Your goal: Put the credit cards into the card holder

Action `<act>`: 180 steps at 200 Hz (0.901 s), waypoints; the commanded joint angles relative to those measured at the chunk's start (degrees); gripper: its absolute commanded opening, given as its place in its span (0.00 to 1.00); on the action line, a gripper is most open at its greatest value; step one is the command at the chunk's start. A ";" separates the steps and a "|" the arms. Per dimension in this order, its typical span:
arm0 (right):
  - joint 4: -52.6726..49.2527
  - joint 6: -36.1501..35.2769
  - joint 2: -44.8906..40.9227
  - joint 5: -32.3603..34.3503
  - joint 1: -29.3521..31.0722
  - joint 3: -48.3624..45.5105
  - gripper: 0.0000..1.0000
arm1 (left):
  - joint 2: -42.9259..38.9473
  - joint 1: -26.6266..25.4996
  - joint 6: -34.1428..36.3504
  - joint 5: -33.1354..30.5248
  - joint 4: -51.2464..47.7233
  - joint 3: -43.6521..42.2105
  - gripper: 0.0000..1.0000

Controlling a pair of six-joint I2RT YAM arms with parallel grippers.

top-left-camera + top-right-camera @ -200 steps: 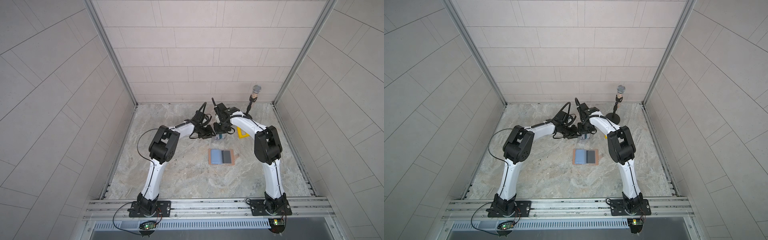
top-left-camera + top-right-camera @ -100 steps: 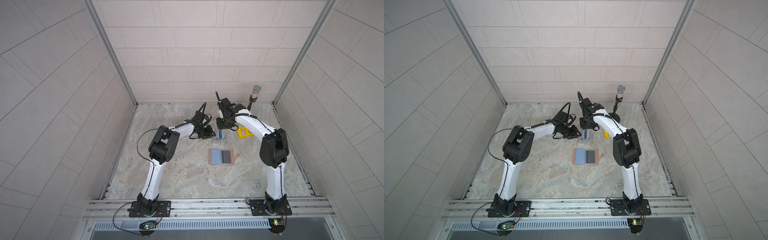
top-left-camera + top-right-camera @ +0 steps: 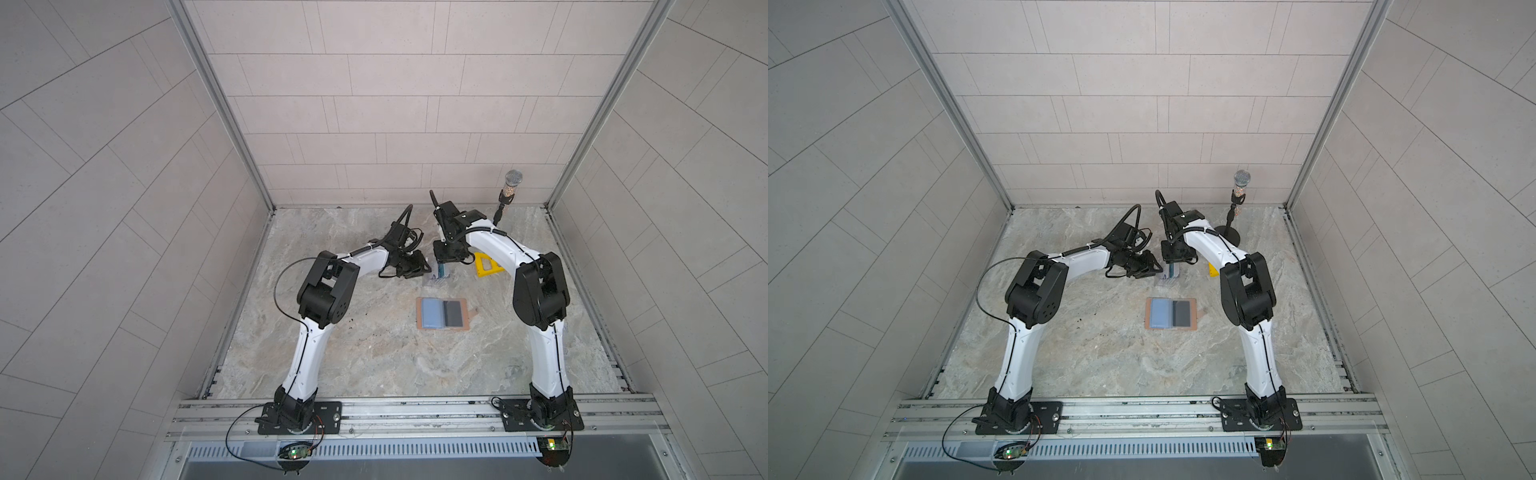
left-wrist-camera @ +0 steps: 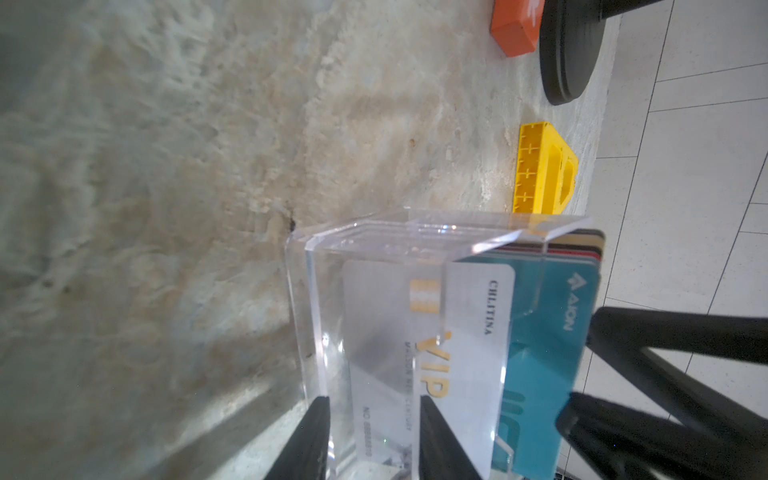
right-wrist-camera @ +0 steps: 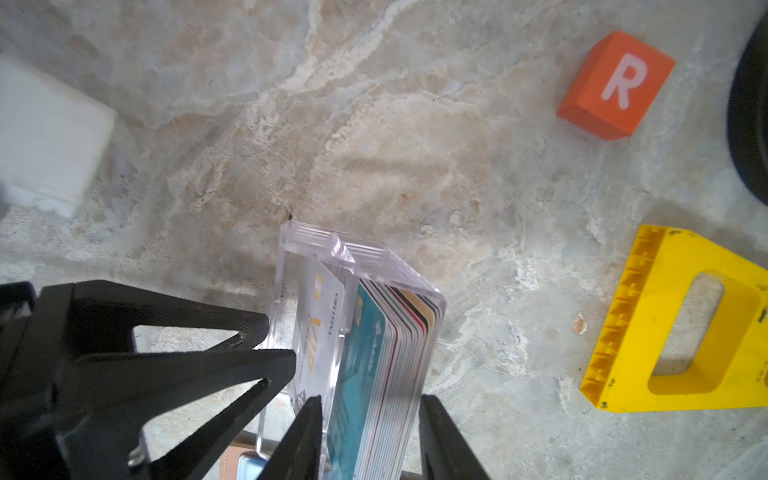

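credit cards [image 5: 386,353]: we judge them stiff, slick, thin; pinch one top edge.
left gripper [image 4: 372,399]: clamps the clear acrylic stand [image 4: 299,291].
right gripper [image 5: 372,397]: parted astride the cards, empty.

Cut off by the frame edge in both wrist views: part of the clear acrylic stand [image 4: 309,311]. Credit cards [image 5: 405,353] behind the teal front card [image 5: 359,374] show edges only. Tan leather-like card holder [image 5: 230,463]: just a sliver at the right wrist frame edge. Yellow plastic triangular frame [image 3: 1212,270], 3 o'clock of the stand, mostly behind the right arm [image 3: 1208,249]. Black round base [image 5: 748,124] and orange block [image 4: 515,25] cropped. White shape [image 5: 45,137] too blurred to identify.
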 commanded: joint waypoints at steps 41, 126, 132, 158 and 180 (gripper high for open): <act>-1.26 -0.14 1.72 0.98 -0.59 0.66 0.41 | -1.68 0.16 0.49 -0.84 -1.38 -1.32 0.39; -0.45 0.04 3.14 1.03 -0.61 -0.24 0.41 | -1.63 0.18 0.52 -0.93 -1.33 -1.79 0.39; -0.38 0.04 3.18 1.06 -0.72 -0.39 0.40 | -1.66 0.16 0.51 -0.93 -1.34 -1.79 0.39; -0.03 0.04 3.40 1.06 -0.85 -1.27 0.40 | -1.78 0.19 0.55 -1.01 -1.29 -1.88 0.39; 0.14 -0.05 3.06 1.18 -1.11 -1.73 0.39 | -1.77 0.14 0.45 -1.19 -1.25 -2.13 0.39</act>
